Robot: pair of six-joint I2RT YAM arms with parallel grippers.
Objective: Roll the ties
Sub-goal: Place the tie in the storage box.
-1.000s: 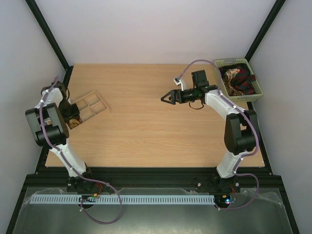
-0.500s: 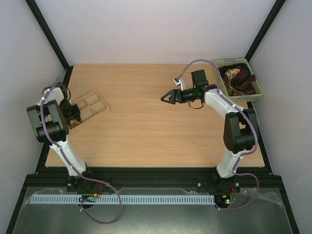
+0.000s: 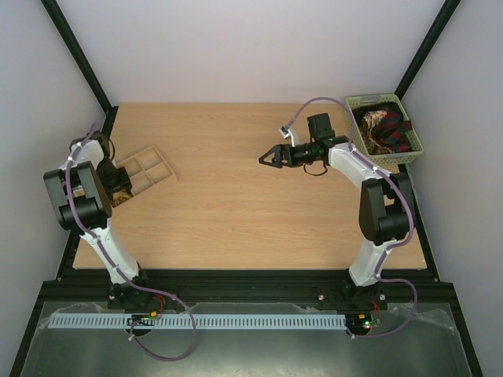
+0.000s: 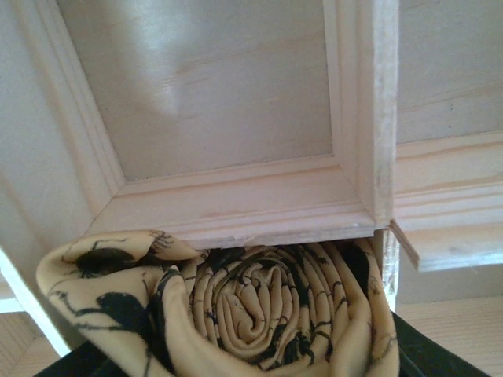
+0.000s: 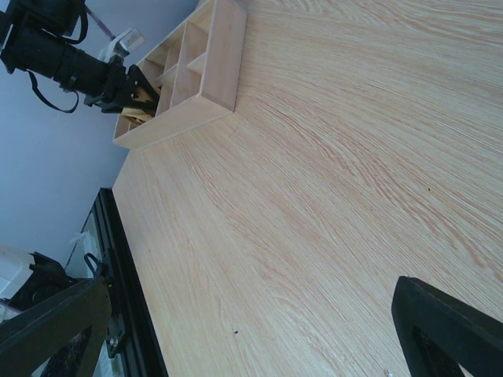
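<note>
A tan-yellow tie with dark spots [image 4: 259,302] is rolled into a tight spiral and fills the space between my left gripper's fingers. It sits against the near wall of a wooden compartment tray [image 4: 236,216]. In the top view my left gripper [image 3: 116,185] is at the tray's near-left end, shut on this tie [image 3: 119,199]. Dark red, black and cream ties [image 3: 383,126] lie heaped in a green basket [image 3: 369,100] at the back right. My right gripper [image 3: 264,158] is open and empty, above the middle of the table, pointing left.
The wooden tray [image 3: 169,166] has several shallow compartments and lies at the table's left side. It also shows in the right wrist view [image 5: 216,55], with the left arm [image 5: 63,55] beside it. Bare wood lies under my right gripper [image 5: 251,330].
My left arm has shifted a little at the tray's end, still holding the rolled tie. My right arm has barely moved.
</note>
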